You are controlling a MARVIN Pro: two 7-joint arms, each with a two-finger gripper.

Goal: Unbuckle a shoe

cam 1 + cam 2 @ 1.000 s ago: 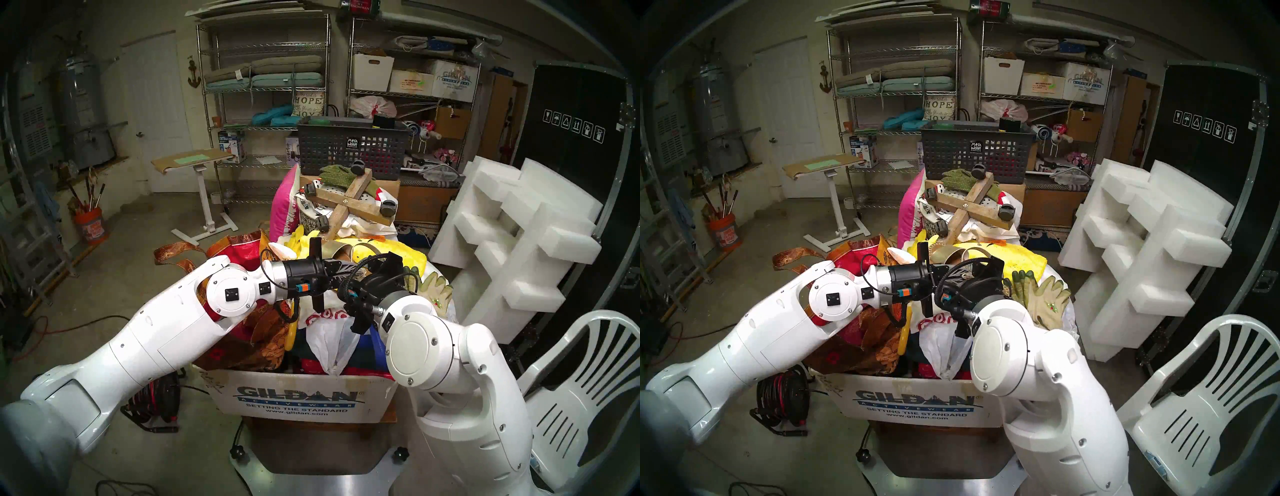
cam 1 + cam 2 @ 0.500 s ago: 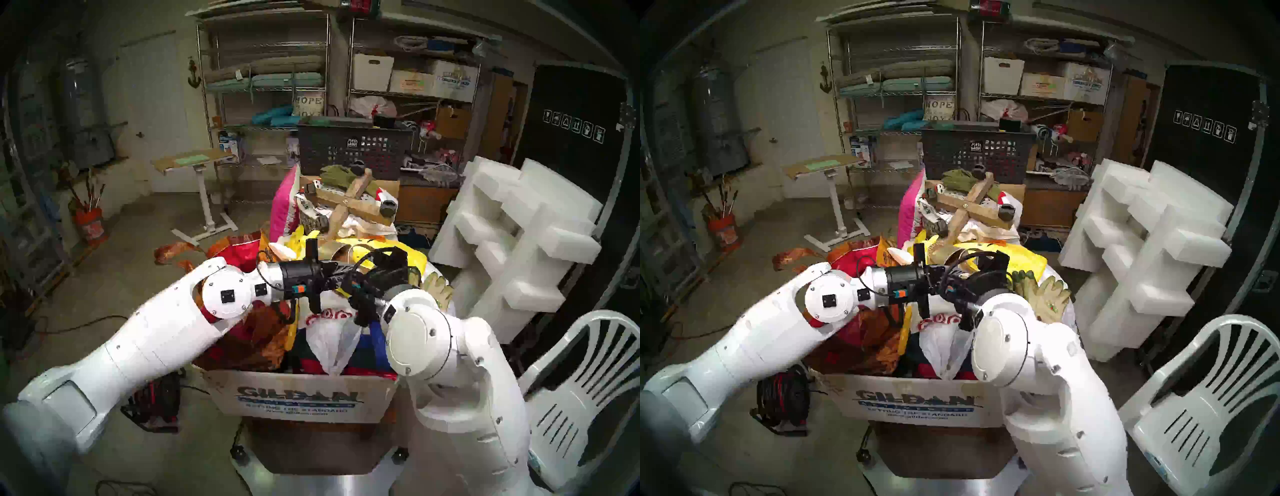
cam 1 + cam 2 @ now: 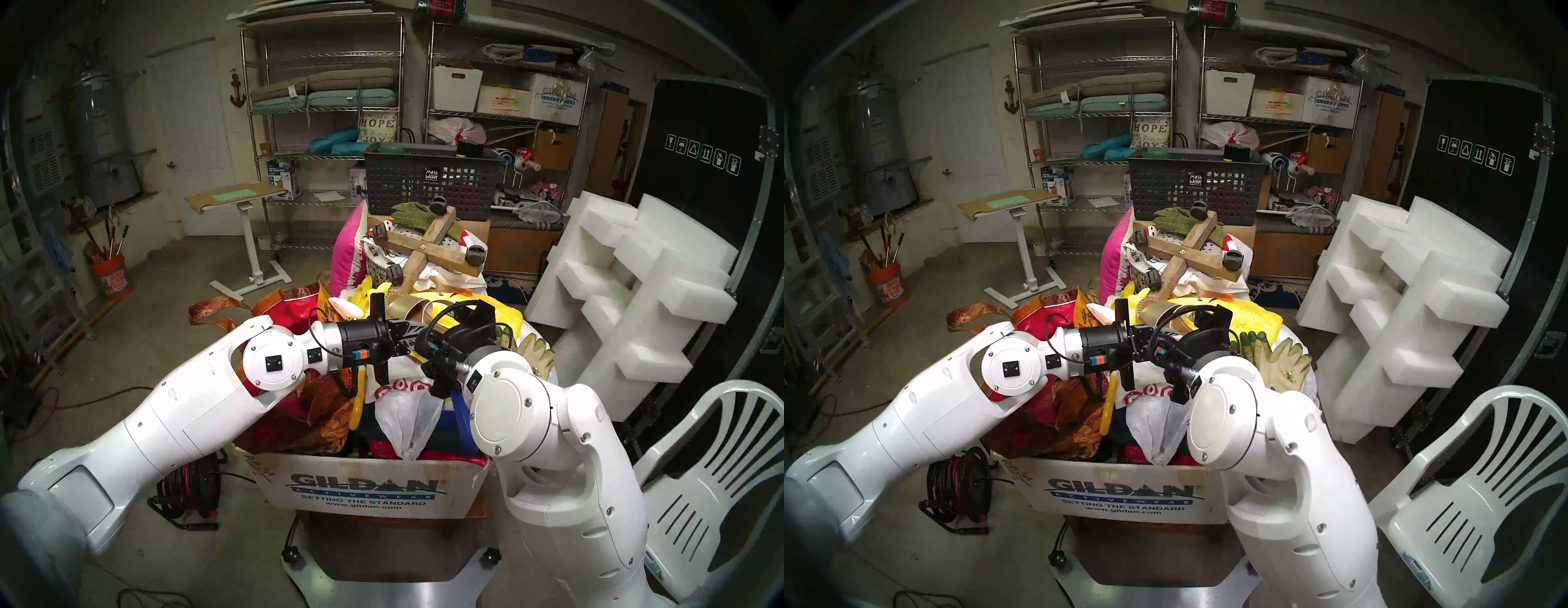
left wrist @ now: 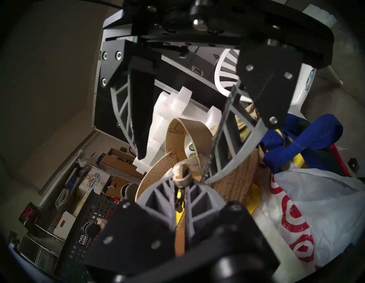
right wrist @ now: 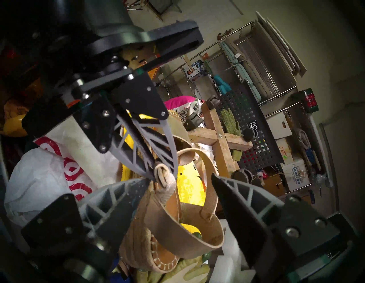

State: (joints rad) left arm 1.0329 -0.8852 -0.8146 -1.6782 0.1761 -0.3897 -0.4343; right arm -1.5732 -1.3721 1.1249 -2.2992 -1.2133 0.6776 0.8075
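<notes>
A: Position of the shoe (image 5: 173, 227)?

B: Up off the pile, above the overfilled Gildan box (image 3: 365, 488), between the two wrists. In the head view only its gold band (image 3: 409, 306) shows, at 12 o'clock from the left wrist. Right wrist view gives it best: braided jute sole at 6 o'clock, tan footbed, wide band curling toward 3.

A: Left gripper (image 4: 180, 178)?

B: Pinched together on the thin strap (image 4: 182, 174). Left wrist view shows the two ribbed fingertips meeting on a folded bit of it at centre, tan strap running down between them toward 6 o'clock. Right wrist view agrees: the same fingers come in from 10 o'clock and nip the strap end.

A: Right gripper (image 5: 179, 177)?

B: Fingers apart, straddling the shoe. One fingertip (image 5: 136, 187) lies against the sole side at 8 o'clock; the other (image 5: 221, 183) stands clear at 3 o'clock. Not clamped on anything that I can see.

A: Buckle?

B: Too small to pick out.

A: Surroundings?

B: White bag with red rings (image 3: 403, 395) at 6 o'clock of the grippers; tan gloves with green fingers (image 3: 1276, 361) at 3 o'clock, on the pile.
</notes>
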